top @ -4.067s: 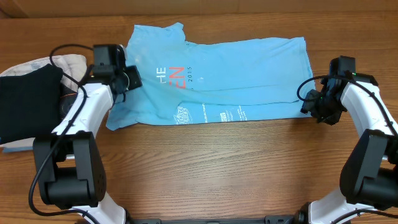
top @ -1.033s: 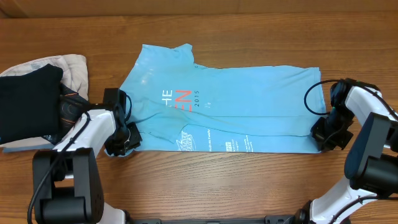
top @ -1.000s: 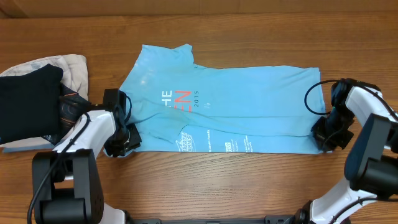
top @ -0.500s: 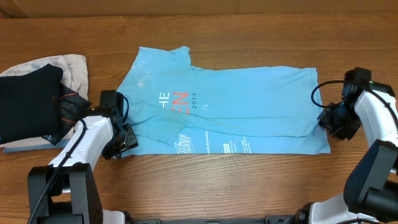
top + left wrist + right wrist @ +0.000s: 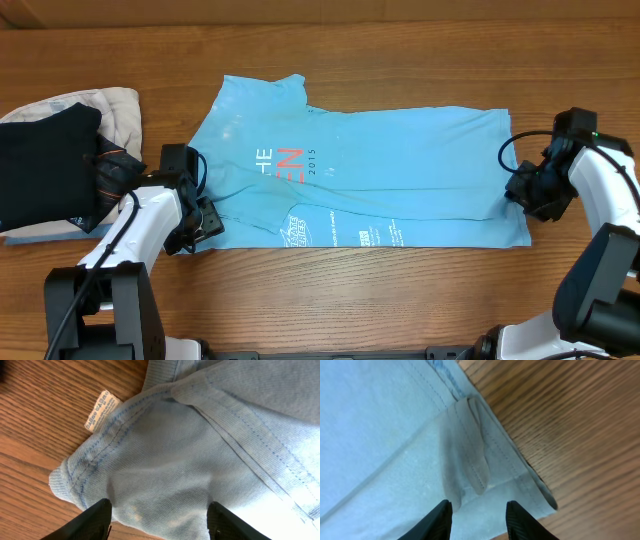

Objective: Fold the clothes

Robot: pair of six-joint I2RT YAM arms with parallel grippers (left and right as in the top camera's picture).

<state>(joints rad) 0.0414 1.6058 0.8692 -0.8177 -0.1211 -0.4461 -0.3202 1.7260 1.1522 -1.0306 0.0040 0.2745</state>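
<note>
Wood-grain worktop [image 5: 350, 300] carries one sky-blue T-shirt [image 5: 400, 165], spread flat across the centre, with white print and red-and-white lettering. The fabric is a fine knit with double-stitched hems. One white woven label [image 5: 98, 410] projects from a seam. Left tool [image 5: 159, 522]: fingers apart, over a rounded corner at the shirt's left end. Right tool [image 5: 479, 521]: fingers apart, over the creased hem corner at the shirt's right end. Several folded items lie stacked at the far left, with one black garment [image 5: 40, 165] partly overlying one beige garment [image 5: 118, 108].
</note>
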